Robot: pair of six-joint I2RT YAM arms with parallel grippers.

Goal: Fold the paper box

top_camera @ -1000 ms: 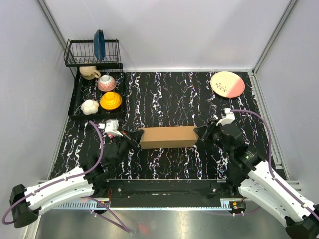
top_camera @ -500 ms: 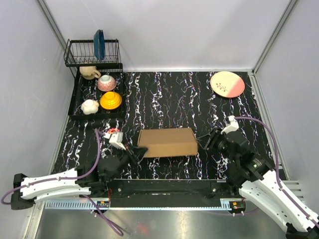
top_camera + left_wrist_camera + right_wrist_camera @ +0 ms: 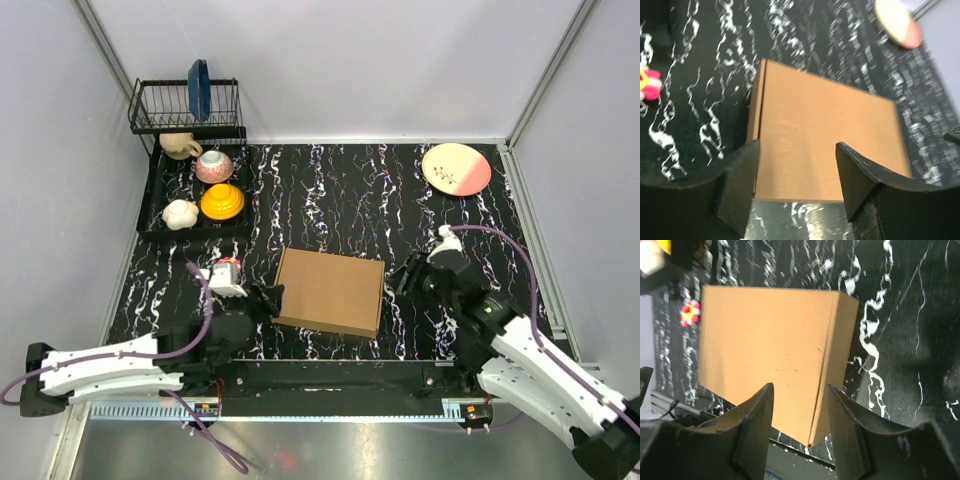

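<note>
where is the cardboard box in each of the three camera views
Top external: the paper box lies at centre, slightly below the middle.
Left wrist: the paper box fills the middle and runs toward the right.
Right wrist: the paper box covers the centre-left, with one corner pointing down.
Shared landmark: the black marbled tabletop lies under it in all three views.

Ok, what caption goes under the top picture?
Paper box on the black table, left pincer and right pincer open beside it.
</note>
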